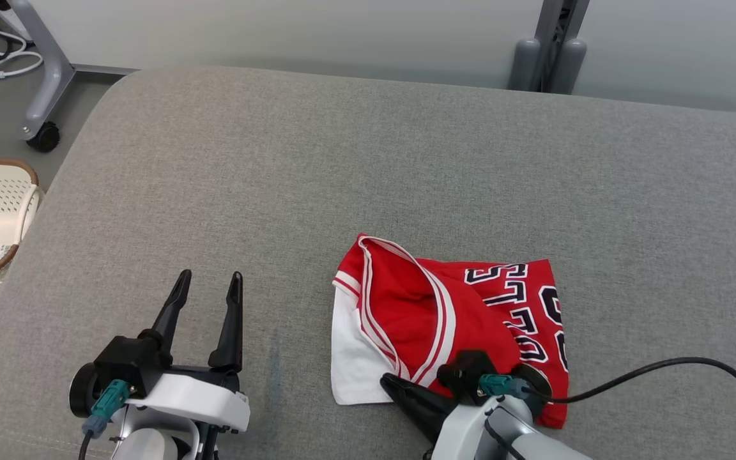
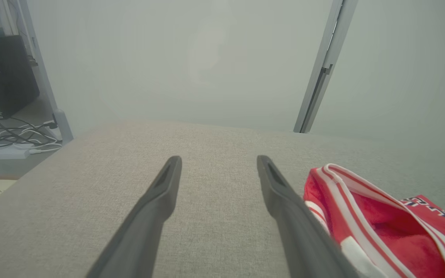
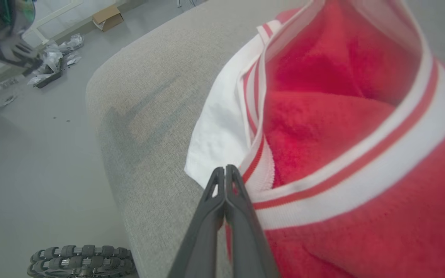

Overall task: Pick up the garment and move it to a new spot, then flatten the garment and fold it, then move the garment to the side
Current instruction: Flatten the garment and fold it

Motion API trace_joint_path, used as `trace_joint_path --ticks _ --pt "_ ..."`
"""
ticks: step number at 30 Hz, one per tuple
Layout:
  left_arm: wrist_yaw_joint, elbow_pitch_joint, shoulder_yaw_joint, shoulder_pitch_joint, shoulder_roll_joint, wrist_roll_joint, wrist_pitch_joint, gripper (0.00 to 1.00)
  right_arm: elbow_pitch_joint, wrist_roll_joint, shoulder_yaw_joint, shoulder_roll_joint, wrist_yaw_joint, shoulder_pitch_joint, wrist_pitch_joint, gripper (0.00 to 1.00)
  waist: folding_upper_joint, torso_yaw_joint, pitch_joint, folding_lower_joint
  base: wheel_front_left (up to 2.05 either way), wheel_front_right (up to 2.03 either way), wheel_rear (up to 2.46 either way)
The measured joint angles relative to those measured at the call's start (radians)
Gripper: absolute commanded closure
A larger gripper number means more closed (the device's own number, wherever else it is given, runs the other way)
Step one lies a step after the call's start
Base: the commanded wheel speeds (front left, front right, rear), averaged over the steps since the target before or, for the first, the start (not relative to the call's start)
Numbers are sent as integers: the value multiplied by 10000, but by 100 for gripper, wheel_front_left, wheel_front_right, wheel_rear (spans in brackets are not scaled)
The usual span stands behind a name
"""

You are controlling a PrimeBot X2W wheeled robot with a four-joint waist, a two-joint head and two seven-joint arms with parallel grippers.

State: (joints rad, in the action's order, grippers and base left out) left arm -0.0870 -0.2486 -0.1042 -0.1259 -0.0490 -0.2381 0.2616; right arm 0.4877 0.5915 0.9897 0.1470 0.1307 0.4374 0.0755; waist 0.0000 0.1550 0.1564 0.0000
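- Head view: garment (image 1: 470,306), a red jersey with white striped trim and dark lettering, lies as a loose folded bundle on the grey fabric counter (image 1: 342,160). It sits near the front edge, right of centre.
- Left tool (image 1: 209,276) is spread wide and empty, over bare counter well to the garment's left.
- Left wrist view: left tool (image 2: 218,160) points across the counter. The garment (image 2: 381,227) is just beside the finger on that view's right; contact unclear.
- Right tool (image 1: 388,383) is closed, fingers pressed together, at the bundle's near-left corner where the white panel meets the striped trim.
- Right wrist view: right tool (image 3: 225,170) has its tips on the trim edge of the garment (image 3: 342,135). Can't tell if any cloth is pinched between them.
- Handling, my read: light, soft, limp knit with no stiffness, so it will sag and open if lifted from one point. The inside looks fleecy, so probably not slippery. Not fragile.
- Where to hold: the doubled striped trim is thickest, so it's the best pinch. To keep the fold, take two corners, one per tool, pinching through all layers.
- Risk: a single-layer pinch peels the top layer and undoes the fold. Dragging over the textured counter may bunch it.
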Motion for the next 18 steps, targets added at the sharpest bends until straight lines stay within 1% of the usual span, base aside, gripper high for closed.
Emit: trace_joint_path --ticks 6,11,15,18 --pt "48 2 56 0 -2 -6 0 0 190 119 -29 -67 0 354 221 100 0 77 46 0 0 0 0" --pt "88 2 77 33 -2 -17 0 0 138 155 -115 -140 0 472 389 100 0 -1 -1 0 0 0 0" --pt "90 4 81 33 -2 -15 0 0 4 98 -552 -19 0 468 477 100 0 -124 -73 1 0 0 0" --pt "90 6 142 39 -2 -10 0 0 -242 -36 -1089 113 0 381 502 100 0 -242 -139 1 0 0 0"
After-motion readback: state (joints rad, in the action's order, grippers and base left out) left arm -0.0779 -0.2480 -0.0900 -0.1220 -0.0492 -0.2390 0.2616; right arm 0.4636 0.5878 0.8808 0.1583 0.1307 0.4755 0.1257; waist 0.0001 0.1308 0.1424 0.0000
